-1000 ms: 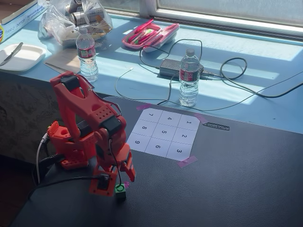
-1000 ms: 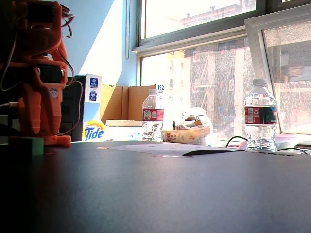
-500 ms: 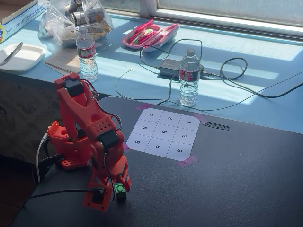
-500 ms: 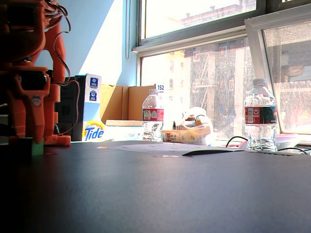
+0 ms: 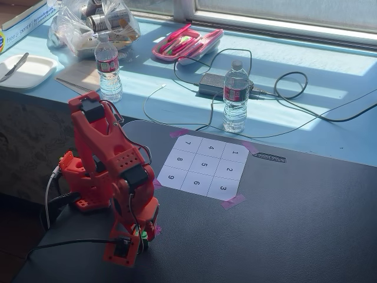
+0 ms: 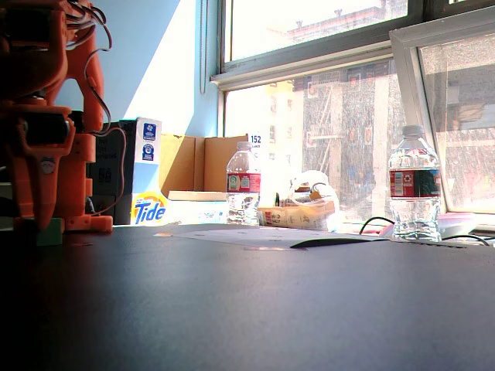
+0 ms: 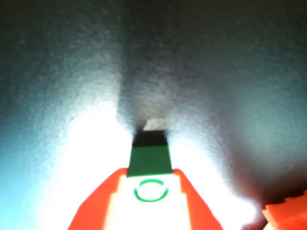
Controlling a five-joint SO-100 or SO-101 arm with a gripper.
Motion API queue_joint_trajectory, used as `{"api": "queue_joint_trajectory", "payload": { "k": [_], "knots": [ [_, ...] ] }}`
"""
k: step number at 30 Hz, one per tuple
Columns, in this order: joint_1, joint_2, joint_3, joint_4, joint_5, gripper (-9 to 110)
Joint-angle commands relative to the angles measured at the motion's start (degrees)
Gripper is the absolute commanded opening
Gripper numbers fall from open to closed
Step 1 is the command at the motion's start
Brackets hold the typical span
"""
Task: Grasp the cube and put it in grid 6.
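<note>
showing ringed cube (image 7: 150, 181) between claw (image 7: 149, 191) fingers, wrist view only.

The gripper (image 7: 149, 182) seemingly flanks the cube (image 7: 150, 160).

Cube (image 7: 150, 170) between claw (image 7: 149, 191) fingers

claw (image 7: 150, 179) lowered over cube (image 7: 150, 160)
</note>
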Motion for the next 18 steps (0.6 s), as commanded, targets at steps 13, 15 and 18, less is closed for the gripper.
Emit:
{"api": "queue_joint_trajectory", "payload": {
  "k": [13,15,18],
  "knots": [
    [-13.97,6.06,-15.47,15.73,9.67,0],
    [-18.28,6.33,-19.16,18.37,11.87,0],
    [-24.79,6.15,-24.52,21.18,15.64,0]
  ]
}}
